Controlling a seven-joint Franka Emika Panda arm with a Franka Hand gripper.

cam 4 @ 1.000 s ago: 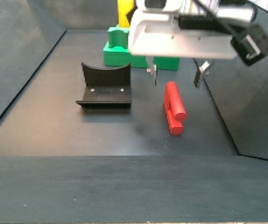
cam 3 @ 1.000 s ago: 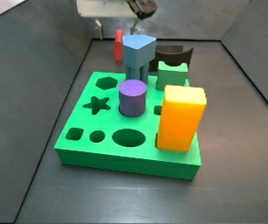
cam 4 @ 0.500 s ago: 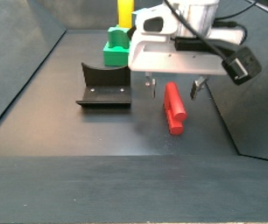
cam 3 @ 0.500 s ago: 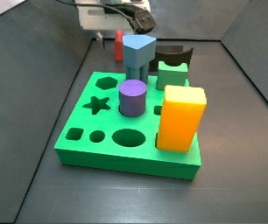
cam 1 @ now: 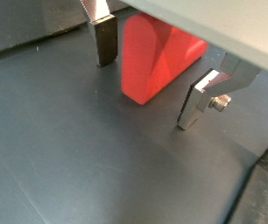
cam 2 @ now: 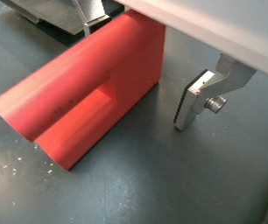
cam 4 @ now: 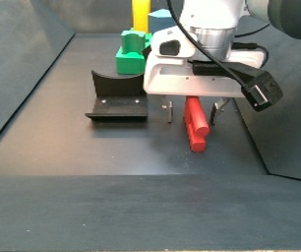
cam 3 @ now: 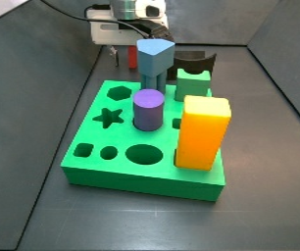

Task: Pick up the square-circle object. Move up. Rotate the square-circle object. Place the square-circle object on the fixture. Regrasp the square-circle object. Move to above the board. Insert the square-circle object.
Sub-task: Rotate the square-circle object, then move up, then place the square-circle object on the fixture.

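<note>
The board (cam 3: 120, 147) sits well beyond the claw (cam 4: 194, 104), and the fixture (cam 4: 116, 96) stands just beside it on the counter (cam 4: 127, 148). The claw hangs low and released — its 2 fingers (cam 1: 105, 39) straddle the square-circle object (cam 4: 194, 124), which stands on its narrow edge between them, untouched in both wrist views.

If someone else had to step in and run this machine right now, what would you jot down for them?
Hand: open, lowered over the red block, one finger on each side, not gripping yet.
Red block: standing on its narrow edge on the dark floor, beside the dark notched fixture.
Green board: farther back, already holding a purple cylinder, a yellow block and a blue-grey peg.
Done: nothing but the approach.
Left: close on the block, lift, turn it, rest it on the fixture, grip again, carry it over the board, insert it.
</note>
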